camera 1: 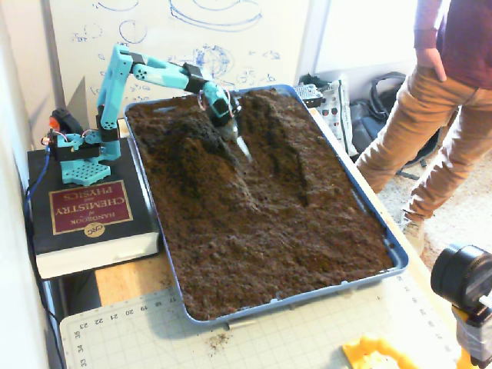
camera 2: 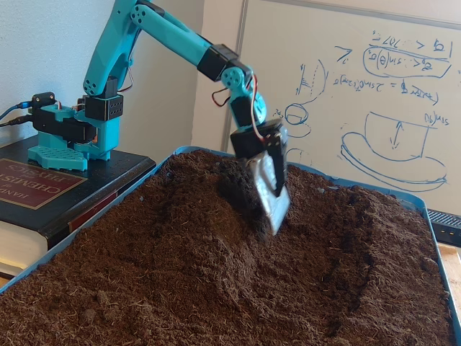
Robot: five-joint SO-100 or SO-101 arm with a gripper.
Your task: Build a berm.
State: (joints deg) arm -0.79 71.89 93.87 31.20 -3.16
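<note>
Teal arm (camera 2: 155, 32) reaches from its base on a thick book (camera 1: 84, 223) out over a blue tray (camera 1: 388, 250) filled with dark brown soil (camera 1: 284, 223). Gripper (camera 1: 240, 146) (camera 2: 274, 209) points down, carrying a flat silvery scoop-like blade; in the side fixed view the blade tip is lifted clear above the soil, slightly blurred. Whether the gripper is wide or narrow cannot be told, the blade covers the fingers. The berm (camera 1: 204, 150) (camera 2: 205, 209) is the tall rounded ridge of crumbly soil directly beside the gripper on its arm-base side, touching or nearly touching the blade, running away from under the wrist toward the near end of the tray. On the gripper's other side, away from the base, lies a sunken groove (camera 1: 269, 157), then a lower hump (camera 1: 296, 150) beyond it. Flat soil spreads well beyond the gripper toward the tray's near edge. Behind the gripper stands a whiteboard (camera 2: 360, 86) with blue sketches. Far off to the tray's side in the high fixed view, a person (camera 1: 430, 100) in tan trousers stands; a green cutting mat (camera 1: 269, 338) lies on the tabletop past the tray's near rim.
</note>
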